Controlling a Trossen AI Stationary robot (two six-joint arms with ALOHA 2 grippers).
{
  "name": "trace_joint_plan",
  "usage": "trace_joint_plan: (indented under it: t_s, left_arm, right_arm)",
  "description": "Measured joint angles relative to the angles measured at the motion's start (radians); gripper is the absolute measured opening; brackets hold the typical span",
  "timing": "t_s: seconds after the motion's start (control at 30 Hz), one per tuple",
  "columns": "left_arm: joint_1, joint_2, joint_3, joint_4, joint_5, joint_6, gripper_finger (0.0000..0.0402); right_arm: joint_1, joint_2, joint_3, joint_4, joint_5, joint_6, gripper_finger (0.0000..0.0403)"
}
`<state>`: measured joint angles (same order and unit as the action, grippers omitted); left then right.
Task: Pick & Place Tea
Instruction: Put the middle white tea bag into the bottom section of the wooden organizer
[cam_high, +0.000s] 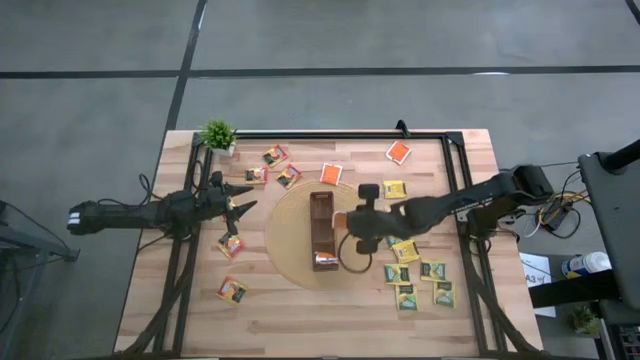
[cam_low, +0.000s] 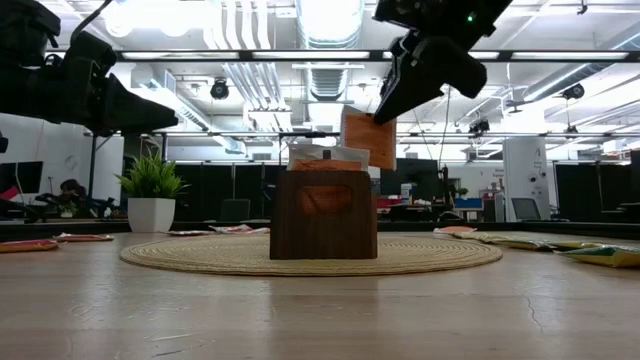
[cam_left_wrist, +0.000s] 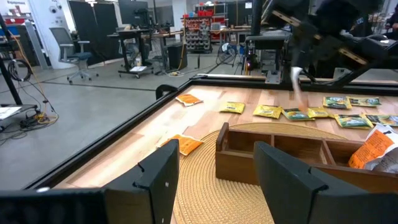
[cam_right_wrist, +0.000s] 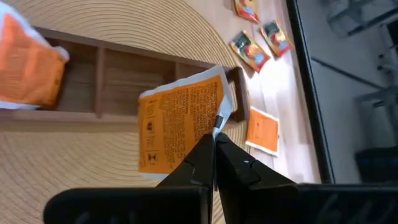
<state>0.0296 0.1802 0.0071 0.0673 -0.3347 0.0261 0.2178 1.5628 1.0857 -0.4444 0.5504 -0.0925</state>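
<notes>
My right gripper (cam_high: 350, 222) hangs over the long brown box (cam_high: 321, 232), which stands on the round woven mat (cam_high: 290, 250), and is shut on an orange tea sachet (cam_right_wrist: 180, 127). In the low view that sachet (cam_low: 367, 138) hangs just above the box's top (cam_low: 323, 175). Another orange sachet (cam_right_wrist: 31, 68) lies in an end compartment of the box. My left gripper (cam_high: 245, 205) waits open near the table's left side, pointing level at the box (cam_left_wrist: 298, 155). More tea sachets lie flat around the mat. My right gripper pinches the orange sachet by its sealed edge (cam_right_wrist: 211, 124) between its two shut fingers. The fingers slant down from the table's right side. The sachet hangs below them, tilted, lifted clear of the box and the mat.
A small potted plant (cam_high: 218, 134) stands at the far left corner. Green-and-yellow sachets (cam_high: 420, 275) cluster right of the mat; orange ones (cam_high: 398, 152) lie at the far side, others (cam_high: 231, 290) at the left. Black frame rails (cam_high: 455, 170) run along the table's sides.
</notes>
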Motion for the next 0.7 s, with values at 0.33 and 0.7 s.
trace_joint_plan:
  t_s: [0.33,0.7]
  left_arm:
    - [0.000,0.000,0.000,0.000,0.000,0.000,0.0202]
    - [0.000,0.000,0.000,0.000,0.000,0.000,0.0202]
  right_arm:
    - [0.097,0.164,0.145,-0.021,0.111,0.056,0.0008]
    - [0.176,0.287,0.273,-0.083,0.108,0.091,0.0008]
